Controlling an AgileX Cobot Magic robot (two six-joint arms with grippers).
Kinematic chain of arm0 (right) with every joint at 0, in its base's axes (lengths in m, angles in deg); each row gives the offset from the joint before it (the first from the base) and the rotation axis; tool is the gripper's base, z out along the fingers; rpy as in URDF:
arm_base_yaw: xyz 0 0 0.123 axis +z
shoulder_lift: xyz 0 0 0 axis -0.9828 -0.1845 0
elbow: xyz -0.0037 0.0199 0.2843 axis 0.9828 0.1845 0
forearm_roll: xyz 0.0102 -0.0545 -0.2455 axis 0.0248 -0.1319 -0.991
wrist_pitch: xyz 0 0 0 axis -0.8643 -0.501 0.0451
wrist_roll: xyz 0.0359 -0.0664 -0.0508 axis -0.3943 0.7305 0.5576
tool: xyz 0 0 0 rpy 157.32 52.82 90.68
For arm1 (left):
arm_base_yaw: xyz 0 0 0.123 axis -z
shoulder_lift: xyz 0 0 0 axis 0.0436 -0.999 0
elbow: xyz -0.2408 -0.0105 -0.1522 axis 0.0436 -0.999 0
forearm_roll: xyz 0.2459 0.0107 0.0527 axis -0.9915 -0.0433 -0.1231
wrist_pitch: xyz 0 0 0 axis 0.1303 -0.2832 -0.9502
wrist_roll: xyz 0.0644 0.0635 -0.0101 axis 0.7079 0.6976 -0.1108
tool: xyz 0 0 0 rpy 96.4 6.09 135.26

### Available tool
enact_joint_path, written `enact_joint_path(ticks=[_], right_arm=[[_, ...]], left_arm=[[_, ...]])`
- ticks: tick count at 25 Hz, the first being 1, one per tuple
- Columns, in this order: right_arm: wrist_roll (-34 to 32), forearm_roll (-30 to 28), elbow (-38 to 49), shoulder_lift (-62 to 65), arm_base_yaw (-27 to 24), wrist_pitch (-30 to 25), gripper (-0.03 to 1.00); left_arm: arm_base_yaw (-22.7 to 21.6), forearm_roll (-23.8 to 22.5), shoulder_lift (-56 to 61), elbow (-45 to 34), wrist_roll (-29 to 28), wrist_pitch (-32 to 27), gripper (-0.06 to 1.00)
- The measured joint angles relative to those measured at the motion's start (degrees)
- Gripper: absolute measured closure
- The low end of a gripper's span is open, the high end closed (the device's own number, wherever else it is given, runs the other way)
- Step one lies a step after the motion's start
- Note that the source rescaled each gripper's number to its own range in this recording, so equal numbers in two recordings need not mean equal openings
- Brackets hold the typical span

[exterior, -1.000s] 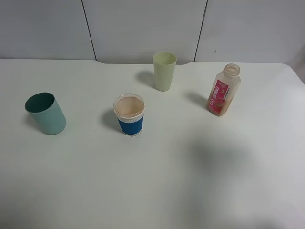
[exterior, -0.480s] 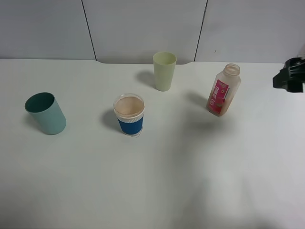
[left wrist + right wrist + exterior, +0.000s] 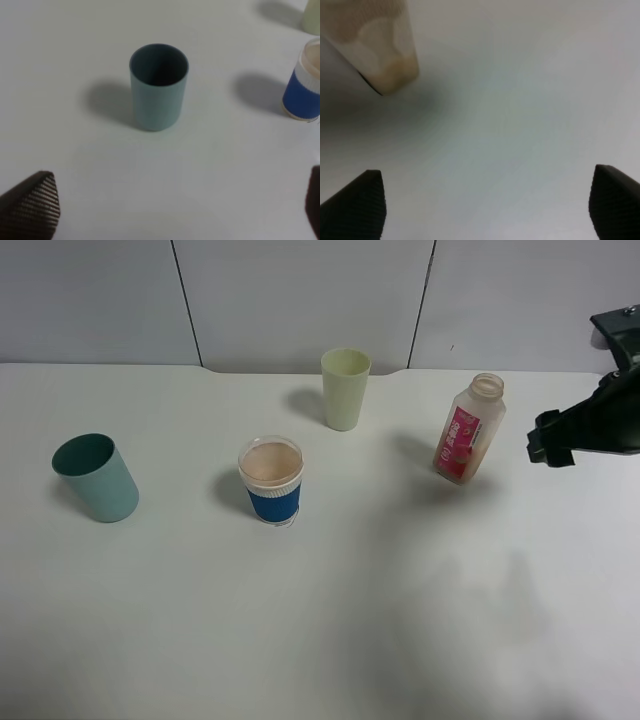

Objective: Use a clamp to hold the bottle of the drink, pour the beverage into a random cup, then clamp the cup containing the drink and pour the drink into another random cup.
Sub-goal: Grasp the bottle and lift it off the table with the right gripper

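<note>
The open drink bottle [image 3: 469, 430] with a pink label stands at the right of the white table [image 3: 330, 620]; its base shows in the right wrist view [image 3: 380, 50]. A clear cup with a blue sleeve [image 3: 271, 480] holds beige drink near the middle and also shows in the left wrist view [image 3: 303, 82]. A pale green cup [image 3: 345, 389] stands at the back. A teal cup [image 3: 96, 478] stands at the left, ahead of my left gripper [image 3: 170, 210], which is open and empty. My right gripper [image 3: 548, 448] is open and empty, a little to the right of the bottle.
A grey panelled wall [image 3: 300, 300] runs behind the table. The table's back edge has a notch behind the green cup. The right arm's black body [image 3: 610, 410] hangs over the table's right side.
My right arm has come in from the right edge and moved left and down towards the bottle. The cups and the bottle have not moved.
</note>
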State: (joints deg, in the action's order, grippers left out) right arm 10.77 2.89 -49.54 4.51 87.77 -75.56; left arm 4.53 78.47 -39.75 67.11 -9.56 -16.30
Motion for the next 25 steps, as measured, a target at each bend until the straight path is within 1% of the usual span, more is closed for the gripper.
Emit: enact_joint_path(ticks=[4, 7, 8, 10, 11, 13, 14, 15, 16, 17, 18, 19, 20, 22, 25], right_arm=[[0.0, -4.2, 0.0, -3.6, 0.0, 0.2, 0.29], [0.0, -6.4, 0.0, -4.7, 0.0, 0.5, 0.29], [0.0, -8.0, 0.8, -5.3, 0.0, 2.8, 0.29], [0.0, -8.8, 2.4, -5.4, -0.1, 6.9, 0.29], [0.0, -9.4, 4.1, -5.5, -0.4, 10.7, 0.29], [0.1, -11.0, 8.9, -5.5, -2.5, 21.7, 0.29], [0.1, -11.6, 10.0, -5.5, -3.4, 24.6, 0.29], [0.1, -12.1, 10.9, -5.5, -4.1, 26.8, 0.29], [0.1, -12.1, 10.9, -5.5, -4.1, 26.8, 0.29], [0.1, -12.9, 11.6, -5.5, -5.3, 29.5, 0.29], [0.1, -13.1, 11.9, -5.5, -6.0, 31.0, 0.29], [0.1, -14.1, 12.2, -5.5, -7.9, 34.7, 0.29], [0.1, -14.1, 12.2, -5.5, -7.9, 34.7, 0.29], [0.1, -14.9, 12.2, -6.0, -8.9, 37.4, 0.29], [0.1, -16.4, 12.2, -8.0, -9.3, 39.8, 0.29]], left_arm=[[0.0, 0.0, 0.0, 0.0, 0.0, 0.0, -0.06], [0.0, 0.0, 0.0, 0.0, 0.0, 0.0, -0.06], [0.0, 0.0, 0.0, 0.0, 0.0, 0.0, -0.06], [0.0, 0.0, 0.0, 0.0, 0.0, 0.0, -0.06], [0.0, 0.0, 0.0, 0.0, 0.0, 0.0, -0.06], [0.0, 0.0, 0.0, 0.0, 0.0, 0.0, -0.06], [0.0, 0.0, 0.0, 0.0, 0.0, 0.0, -0.06], [0.0, 0.0, 0.0, 0.0, 0.0, 0.0, -0.06], [0.0, 0.0, 0.0, 0.0, 0.0, 0.0, -0.06], [0.0, 0.0, 0.0, 0.0, 0.0, 0.0, -0.06], [0.0, 0.0, 0.0, 0.0, 0.0, 0.0, -0.06], [0.0, 0.0, 0.0, 0.0, 0.0, 0.0, -0.06], [0.0, 0.0, 0.0, 0.0, 0.0, 0.0, -0.06], [0.0, 0.0, 0.0, 0.0, 0.0, 0.0, -0.06], [0.0, 0.0, 0.0, 0.0, 0.0, 0.0, -0.06]])
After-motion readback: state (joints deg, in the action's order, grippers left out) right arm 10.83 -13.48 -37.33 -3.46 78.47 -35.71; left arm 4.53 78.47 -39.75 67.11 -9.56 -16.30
